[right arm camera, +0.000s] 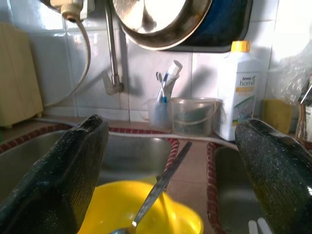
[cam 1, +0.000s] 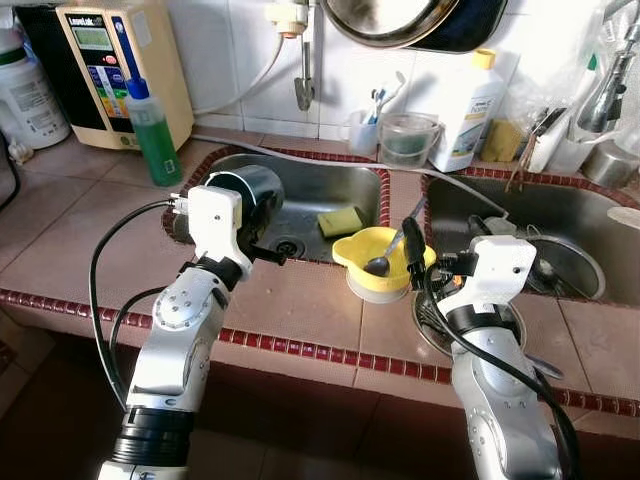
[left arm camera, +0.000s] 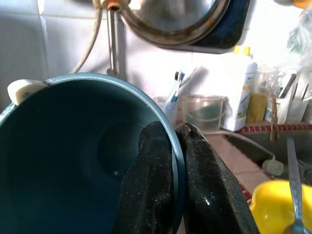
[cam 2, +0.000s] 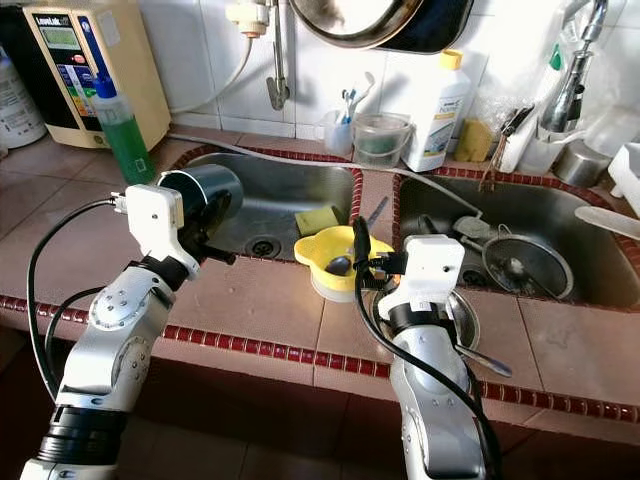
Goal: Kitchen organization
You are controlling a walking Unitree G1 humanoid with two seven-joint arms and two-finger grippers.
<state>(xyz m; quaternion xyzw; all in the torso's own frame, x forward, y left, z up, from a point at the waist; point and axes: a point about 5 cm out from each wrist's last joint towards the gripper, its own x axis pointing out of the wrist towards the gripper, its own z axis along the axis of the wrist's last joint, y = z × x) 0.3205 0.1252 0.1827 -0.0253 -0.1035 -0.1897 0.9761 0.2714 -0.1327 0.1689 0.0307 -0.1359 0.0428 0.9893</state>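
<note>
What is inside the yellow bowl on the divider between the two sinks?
A metal spoon lies in the yellow bowl, head down on the bottom, handle leaning over the far rim. The open right gripper frames it. The near wall hides part of the bottom.

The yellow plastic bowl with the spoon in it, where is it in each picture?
Left eye view: the yellow plastic bowl sits on the tiled ledge between the two sinks, just left of the right gripper.
Right eye view: same ledge, centre.
Left wrist view: a slice at the lower right corner.
Right wrist view: low between the open fingers.
Shared landmark: the white bottle with yellow cap.
</note>
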